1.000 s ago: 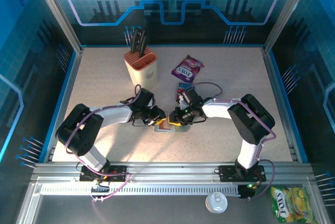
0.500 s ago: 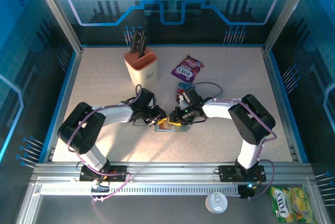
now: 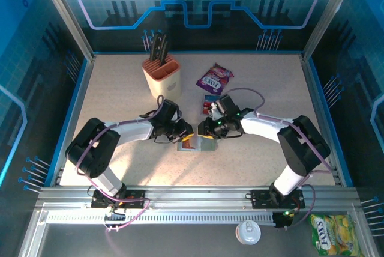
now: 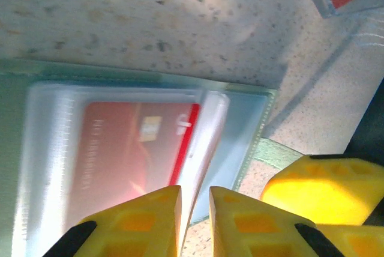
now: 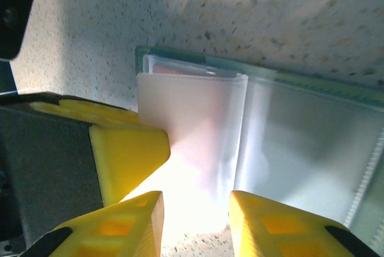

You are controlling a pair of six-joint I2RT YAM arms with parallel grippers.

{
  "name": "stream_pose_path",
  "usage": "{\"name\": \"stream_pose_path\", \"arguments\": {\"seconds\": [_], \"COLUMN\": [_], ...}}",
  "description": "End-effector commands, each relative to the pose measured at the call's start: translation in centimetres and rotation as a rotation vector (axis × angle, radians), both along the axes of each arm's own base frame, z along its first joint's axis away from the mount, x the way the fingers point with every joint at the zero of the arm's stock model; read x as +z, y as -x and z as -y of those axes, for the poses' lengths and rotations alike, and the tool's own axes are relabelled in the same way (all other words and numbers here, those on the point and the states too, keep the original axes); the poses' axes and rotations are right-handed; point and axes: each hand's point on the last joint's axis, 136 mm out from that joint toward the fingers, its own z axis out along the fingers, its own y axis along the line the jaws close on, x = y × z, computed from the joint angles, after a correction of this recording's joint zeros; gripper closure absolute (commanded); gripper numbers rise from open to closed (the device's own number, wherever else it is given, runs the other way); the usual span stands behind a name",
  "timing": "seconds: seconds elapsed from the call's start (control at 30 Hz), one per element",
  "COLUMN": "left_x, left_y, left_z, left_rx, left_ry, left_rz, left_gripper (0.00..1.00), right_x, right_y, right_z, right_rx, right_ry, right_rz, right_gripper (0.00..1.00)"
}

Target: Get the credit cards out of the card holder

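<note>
The card holder [image 3: 206, 145] lies open on the table between my two grippers, its clear sleeves fanned out. In the left wrist view a red credit card [image 4: 129, 146] sits inside one sleeve of the holder [image 4: 243, 122]. My left gripper [image 4: 195, 196] is partly open astride the thin edge of a sleeve leaf; from above it [image 3: 185, 136] is at the holder's left edge. My right gripper [image 5: 195, 202] stands open astride a cloudy sleeve of the holder [image 5: 300, 149], near the left gripper's finger [image 5: 129, 152]. Two loose credit cards [image 3: 209, 104] lie behind the holder.
A beige and orange knife block [image 3: 162, 77] stands at the back left. A purple snack packet [image 3: 215, 78] lies just behind the loose cards. Off the table at the front right are a yellow-green packet [image 3: 329, 233] and a white cap [image 3: 247, 231].
My right gripper has opened wider and drawn back a little from the holder, its elbow swinging right. The left gripper has closed a little and kept its place.
</note>
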Motion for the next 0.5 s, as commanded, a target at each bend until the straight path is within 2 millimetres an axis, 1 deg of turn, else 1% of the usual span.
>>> {"name": "stream_pose_path", "arguments": {"seconds": [0.0,0.13,0.2,0.47], "left_x": [1.1,0.8,0.7,0.6], "left_y": [-0.2,-0.3,-0.3,-0.9], "left_z": [1.6,2.8,3.5,5.6], "left_rx": [-0.028,-0.054,-0.069,-0.116], "left_ry": [0.030,0.029,0.028,0.031], "left_rz": [0.003,-0.001,-0.002,0.000], "left_gripper": [0.80,0.80,0.82,0.82], "right_x": [0.6,1.1,0.5,1.0], "right_y": [0.0,-0.2,0.4,0.4], "right_z": [1.7,2.5,3.2,4.4], "right_rx": [-0.014,-0.028,-0.035,-0.061], "right_ry": [0.034,0.034,0.045,0.044], "right_rz": [0.017,0.029,0.015,0.028], "right_gripper": [0.64,0.64,0.64,0.63]}}
